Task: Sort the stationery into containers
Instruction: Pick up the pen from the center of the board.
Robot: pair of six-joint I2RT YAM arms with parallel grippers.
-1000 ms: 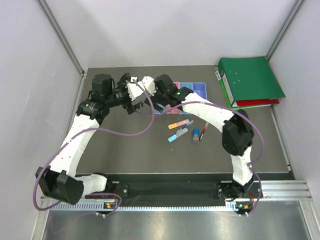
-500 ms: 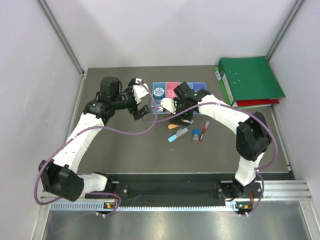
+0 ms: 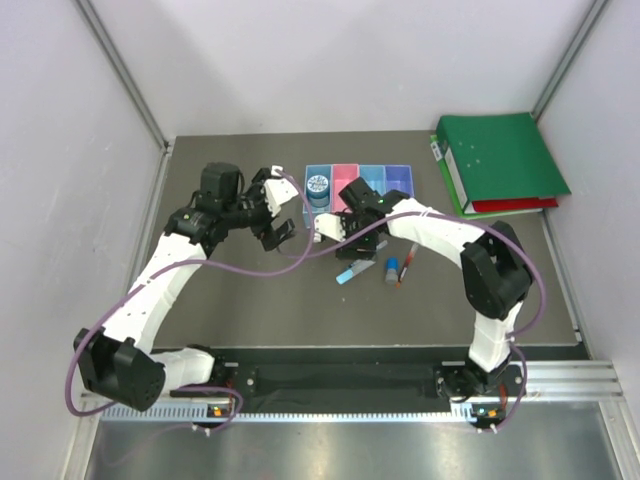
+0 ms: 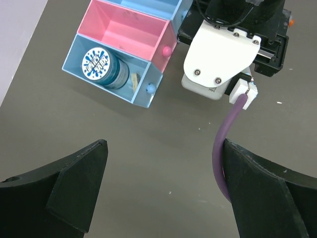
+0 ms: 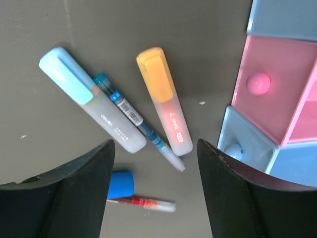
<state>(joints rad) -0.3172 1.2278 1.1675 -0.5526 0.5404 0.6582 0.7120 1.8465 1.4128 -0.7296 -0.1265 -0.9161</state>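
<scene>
**Highlighter under the open right gripper**

The highlighter (image 5: 164,101) lies flat on the table, just in front of the pink bin (image 5: 277,84). It is a short plastic barrel – light, stiff and likely a little slick. The best hold is probably across the middle of the body, where the cap meets the clear part, so it hangs level and does not tip. A thin blue pen (image 5: 138,121) runs close along its side and seems to meet it near the clear end. The marker (image 5: 91,99) lies against that pen, so a finger coming down on that side may nudge both.

The right gripper (image 5: 156,148) hangs over the highlighter with its fingers apart. One sits on either side of the clear end, and they hold and touch nothing.

The left gripper (image 4: 164,148) is spread wide and empty over bare table near the blue bin (image 4: 154,84), which holds the disc (image 4: 99,65) and the eraser (image 4: 133,82).
</scene>
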